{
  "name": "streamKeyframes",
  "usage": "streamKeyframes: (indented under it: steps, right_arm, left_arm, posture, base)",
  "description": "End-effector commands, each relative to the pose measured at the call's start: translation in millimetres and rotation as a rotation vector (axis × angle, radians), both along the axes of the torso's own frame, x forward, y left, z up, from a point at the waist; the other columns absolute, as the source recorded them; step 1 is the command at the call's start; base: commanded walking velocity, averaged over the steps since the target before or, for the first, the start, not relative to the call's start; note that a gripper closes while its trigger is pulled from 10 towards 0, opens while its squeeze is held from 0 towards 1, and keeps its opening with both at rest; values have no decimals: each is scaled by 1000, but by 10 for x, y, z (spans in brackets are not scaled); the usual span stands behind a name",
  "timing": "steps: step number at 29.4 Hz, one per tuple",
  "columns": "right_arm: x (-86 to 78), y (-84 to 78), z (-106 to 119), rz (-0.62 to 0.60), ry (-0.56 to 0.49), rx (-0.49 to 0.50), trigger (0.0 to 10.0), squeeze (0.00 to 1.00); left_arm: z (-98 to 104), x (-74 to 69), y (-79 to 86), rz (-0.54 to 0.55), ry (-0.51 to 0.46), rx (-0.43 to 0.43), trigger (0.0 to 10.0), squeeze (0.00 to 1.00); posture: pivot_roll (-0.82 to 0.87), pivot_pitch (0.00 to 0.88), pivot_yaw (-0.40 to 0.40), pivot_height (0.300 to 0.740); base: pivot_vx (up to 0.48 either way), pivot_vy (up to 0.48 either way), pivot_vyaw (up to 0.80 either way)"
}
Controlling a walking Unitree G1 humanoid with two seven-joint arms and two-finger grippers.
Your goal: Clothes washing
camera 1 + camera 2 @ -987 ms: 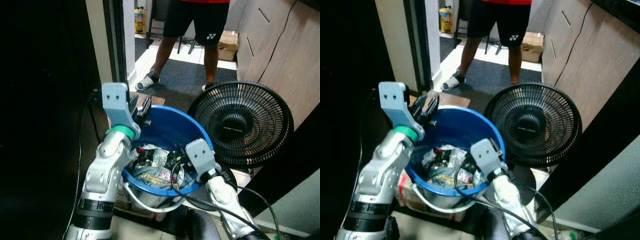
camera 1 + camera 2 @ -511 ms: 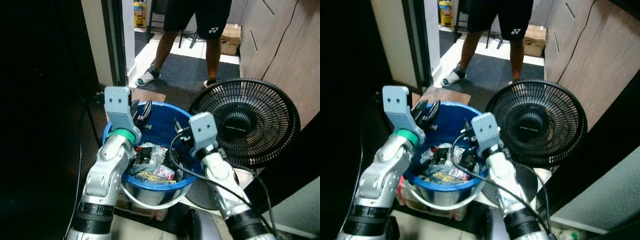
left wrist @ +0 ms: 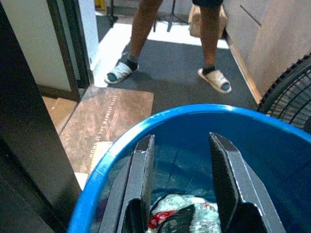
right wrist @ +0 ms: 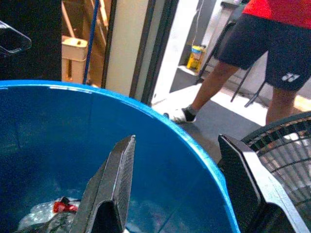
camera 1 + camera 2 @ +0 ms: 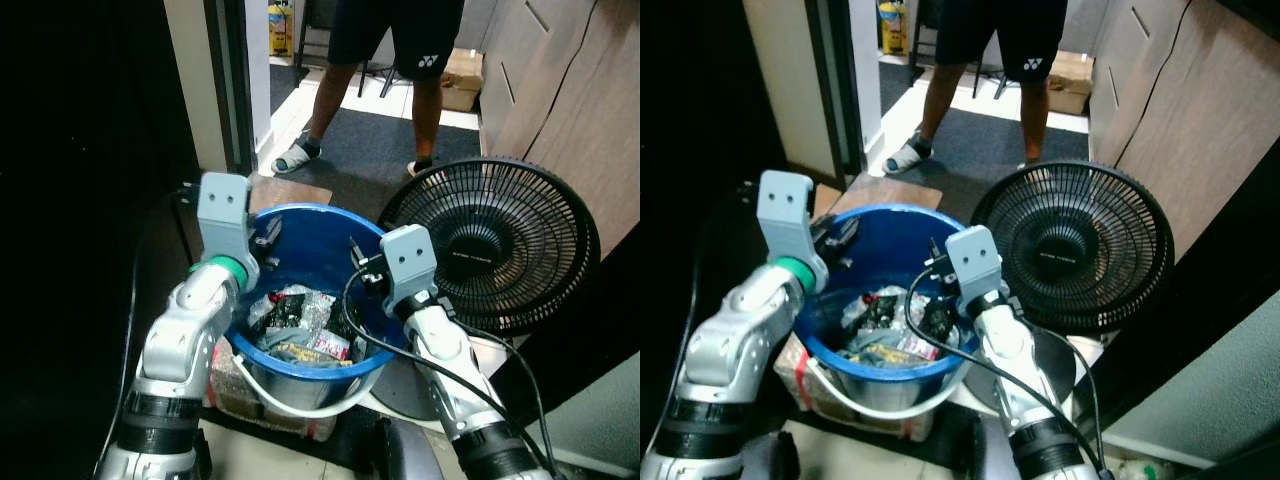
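A blue plastic basin (image 5: 312, 210) stands on a cardboard box before me, with crumpled clothes (image 5: 298, 322) lying in its bottom. My left gripper (image 5: 266, 236) hangs at the basin's left rim, open, its fingers (image 3: 141, 189) pointing into the tub above the clothes (image 3: 181, 213). At the right rim my right gripper (image 5: 358, 264) is open too. In the right wrist view the blue rim (image 4: 194, 145) runs between its two fingers (image 4: 112, 189), one finger inside the tub and one outside. Neither gripper holds anything.
A black floor fan (image 5: 492, 245) stands close against the basin's right side. A person (image 5: 392, 60) in dark shorts and sandals stands beyond it on a dark carpet. A door frame (image 5: 226, 80) rises on the left, wooden cabinets (image 5: 565, 90) on the right, and a brown mat (image 3: 112, 116) lies behind the basin.
My right arm rose from low beside the basin up to its right rim. My left arm swung outward to the left, bringing its gripper down to the left rim.
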State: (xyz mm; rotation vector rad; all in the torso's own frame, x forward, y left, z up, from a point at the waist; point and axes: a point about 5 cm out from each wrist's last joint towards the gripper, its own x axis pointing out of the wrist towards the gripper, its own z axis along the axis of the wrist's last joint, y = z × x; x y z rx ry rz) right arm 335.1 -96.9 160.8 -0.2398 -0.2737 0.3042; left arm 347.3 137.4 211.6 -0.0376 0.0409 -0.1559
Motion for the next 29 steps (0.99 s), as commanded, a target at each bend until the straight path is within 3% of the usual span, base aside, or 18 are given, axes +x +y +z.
streamKeyframes:
  steps: [1, 2, 4, 7, 8, 9, 11, 13, 16, 24, 28, 29]
  right_arm:
    - [10, 6, -31, 5, 18, 1, 10000, 0]
    - [26, 44, -34, 17, 23, -4, 10000, 0]
    - [36, 73, -35, 26, 26, -7, 10000, 0]
    - [45, 105, -41, 36, 30, -12, 10000, 0]
    - [48, 107, -31, 35, 27, -10, 10000, 0]
    - [48, 107, -31, 35, 27, -10, 10000, 0]
    - [60, 93, -7, 29, 22, -5, 10000, 0]
    - [60, 93, -7, 29, 22, -5, 10000, 0]
    - [113, 106, 96, 37, 1, 3, 10000, 0]
    - [317, 298, 333, 97, -2, -48, 10000, 0]
    - [448, 317, 127, 132, 174, -180, 10000, 0]
    - [448, 317, 127, 132, 174, -180, 10000, 0]
  left_arm:
    - [-77, 15, 93, 33, 48, -10, 10000, 0]
    - [-100, 49, 236, 73, 79, 0, 10000, 0]
    - [-120, 56, 335, 98, 92, 12, 10000, 0]
    - [-138, 30, 384, 107, 86, 22, 10000, 0]
    - [-128, -8, 272, 59, 46, 47, 10000, 0]
    - [-128, -8, 272, 59, 46, 47, 10000, 0]
    - [-127, -68, 32, -31, -5, 88, 10000, 0]
    - [-127, -68, 32, -31, -5, 88, 10000, 0]
    - [-162, -50, -284, -93, 8, 55, 10000, 0]
    - [-230, 58, -470, -106, 41, 35, 10000, 0]
    - [-371, 61, -408, -58, 87, 42, 10000, 0]
    - [-371, 61, -408, -58, 87, 42, 10000, 0]
  posture:
    - [104, 2, 12, 470]
    - [110, 2, 9, 470]
    - [114, 4, 7, 470]
    - [117, 5, 2, 470]
    - [118, 7, -7, 470]
    - [118, 7, -7, 470]
    - [114, 8, -10, 470]
    - [114, 8, -10, 470]
    - [105, 7, -6, 470]
    - [97, 9, -5, 470]
    - [110, 16, -27, 470]
    - [110, 16, -27, 470]
  base:
    - [0, 0, 0]
    - [0, 0, 0]
    - [0, 0, 0]
    - [0, 0, 0]
    - [0, 0, 0]
    - [0, 0, 0]
    - [0, 0, 0]
    - [0, 0, 0]
    - [0, 0, 0]
    - [0, 0, 0]
    - [0, 0, 0]
    - [0, 0, 0]
